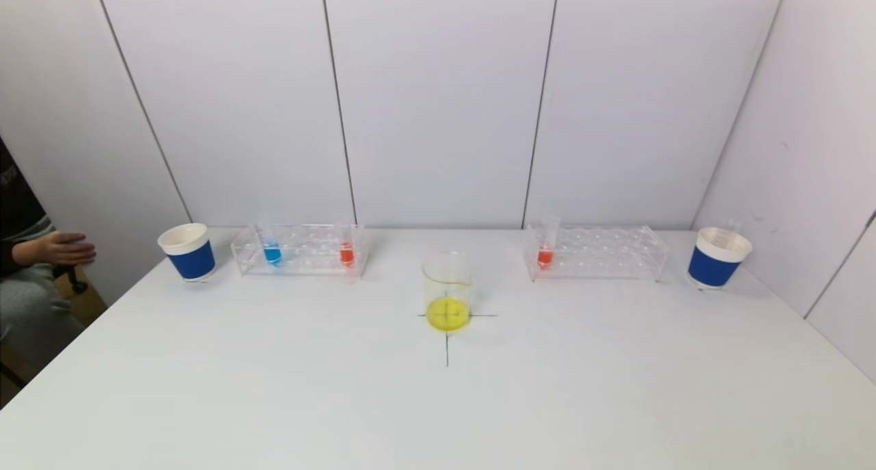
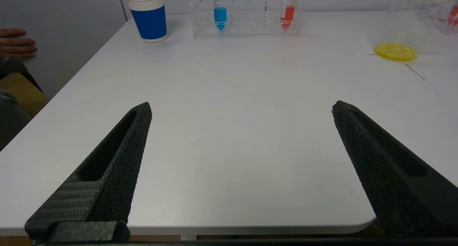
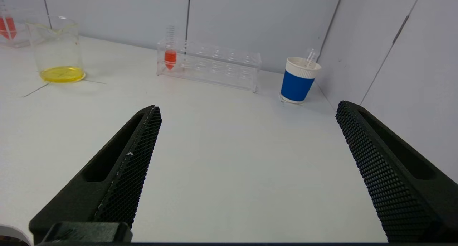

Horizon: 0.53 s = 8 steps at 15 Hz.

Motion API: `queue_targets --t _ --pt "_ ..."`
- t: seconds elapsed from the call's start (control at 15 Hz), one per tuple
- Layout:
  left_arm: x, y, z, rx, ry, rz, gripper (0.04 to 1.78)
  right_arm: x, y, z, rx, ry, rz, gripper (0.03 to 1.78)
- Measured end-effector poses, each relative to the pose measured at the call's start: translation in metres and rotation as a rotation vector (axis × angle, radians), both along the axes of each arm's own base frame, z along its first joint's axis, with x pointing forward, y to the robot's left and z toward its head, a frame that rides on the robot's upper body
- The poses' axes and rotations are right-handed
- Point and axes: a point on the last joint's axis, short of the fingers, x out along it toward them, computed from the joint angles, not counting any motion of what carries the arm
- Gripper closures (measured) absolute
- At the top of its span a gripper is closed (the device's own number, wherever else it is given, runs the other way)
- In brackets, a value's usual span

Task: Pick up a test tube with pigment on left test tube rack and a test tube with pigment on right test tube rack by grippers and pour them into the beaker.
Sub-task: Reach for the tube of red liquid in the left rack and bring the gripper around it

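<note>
In the head view, left of centre, the left rack (image 1: 301,251) holds a blue tube (image 1: 272,249) and an orange tube (image 1: 346,250). At centre stands the beaker (image 1: 447,289) with yellow liquid; right of it the right rack (image 1: 597,252) holds one orange-red tube (image 1: 545,251). The left gripper (image 2: 241,108) and right gripper (image 3: 248,108), jaws wide apart and holding nothing, hover over the table's (image 1: 438,401) near edge.

Head view high over table (image 1: 438,415), wrist views low, all sharing beaker (image 1: 447,292)
</note>
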Motion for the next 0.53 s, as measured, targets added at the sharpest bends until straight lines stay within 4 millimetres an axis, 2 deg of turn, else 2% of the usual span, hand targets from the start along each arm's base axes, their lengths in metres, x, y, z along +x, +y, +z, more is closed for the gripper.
queue_targets --t 0.53 --pt "0.0000 0.0000 0.0000 0.000 0.000 0.000 0.06 0.0003 -0.0004 -0.0027 -0.017 0.026 -0.021 0.04"
